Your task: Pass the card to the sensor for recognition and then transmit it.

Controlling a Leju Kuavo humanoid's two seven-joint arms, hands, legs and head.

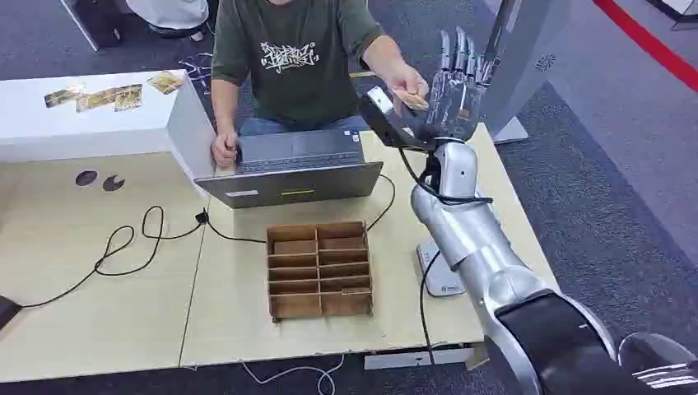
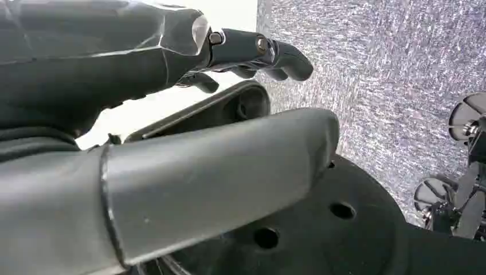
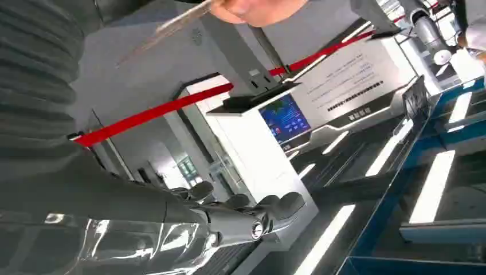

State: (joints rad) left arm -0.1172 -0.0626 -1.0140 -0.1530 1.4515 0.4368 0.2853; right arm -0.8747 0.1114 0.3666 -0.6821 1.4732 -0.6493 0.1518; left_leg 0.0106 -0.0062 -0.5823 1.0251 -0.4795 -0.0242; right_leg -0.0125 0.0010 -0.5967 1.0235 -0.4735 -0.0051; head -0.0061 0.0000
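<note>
My right hand is raised above the table's far right, fingers straight and spread, gripping nothing. A person's hand holds a tan card right at my palm; the card's edge and the person's fingertips also appear in the right wrist view. Just below the card, a black camera mount with a white face sits on my right wrist. My left hand hangs beside my body with loosely extended fingers and holds nothing.
An open laptop sits before the seated person. A wooden compartment box stands mid-table, beside a white box-shaped device. Several cards lie on a white box at far left. A black cable loops across the table.
</note>
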